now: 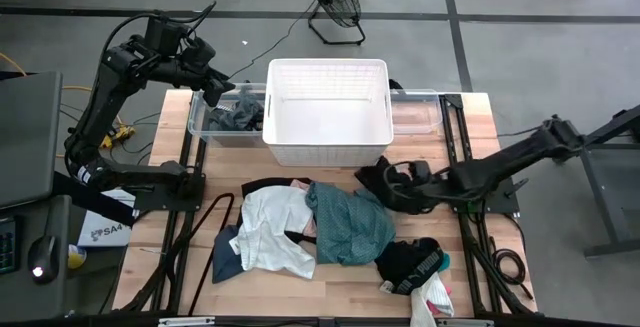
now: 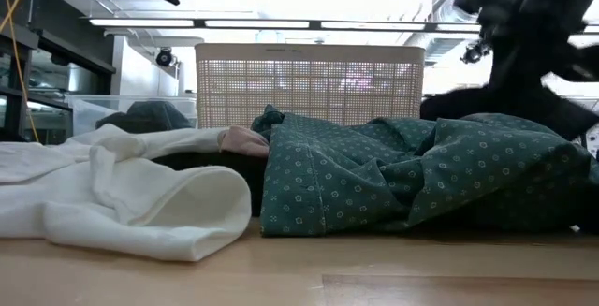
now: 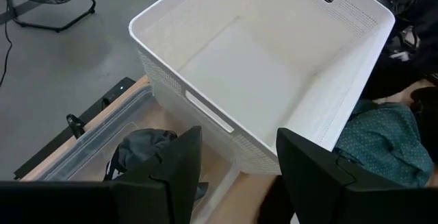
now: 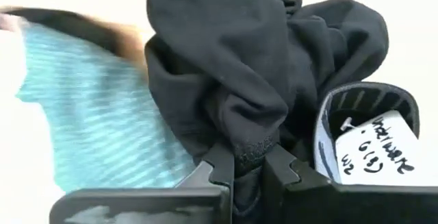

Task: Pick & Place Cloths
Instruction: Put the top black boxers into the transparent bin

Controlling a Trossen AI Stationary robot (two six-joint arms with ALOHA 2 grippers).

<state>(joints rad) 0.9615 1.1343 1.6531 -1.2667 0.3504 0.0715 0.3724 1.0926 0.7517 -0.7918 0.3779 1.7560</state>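
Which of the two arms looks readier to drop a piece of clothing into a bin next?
The right. Its gripper is shut on a black garment, while the left gripper hangs open and empty over the clear bin.

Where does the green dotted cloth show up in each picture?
High view: green cloth, table centre, in front of the basket.
Low view: right of centre, before the basket.
Left wrist view: picture's right edge, beside the basket.
Right wrist view: cannot tell.
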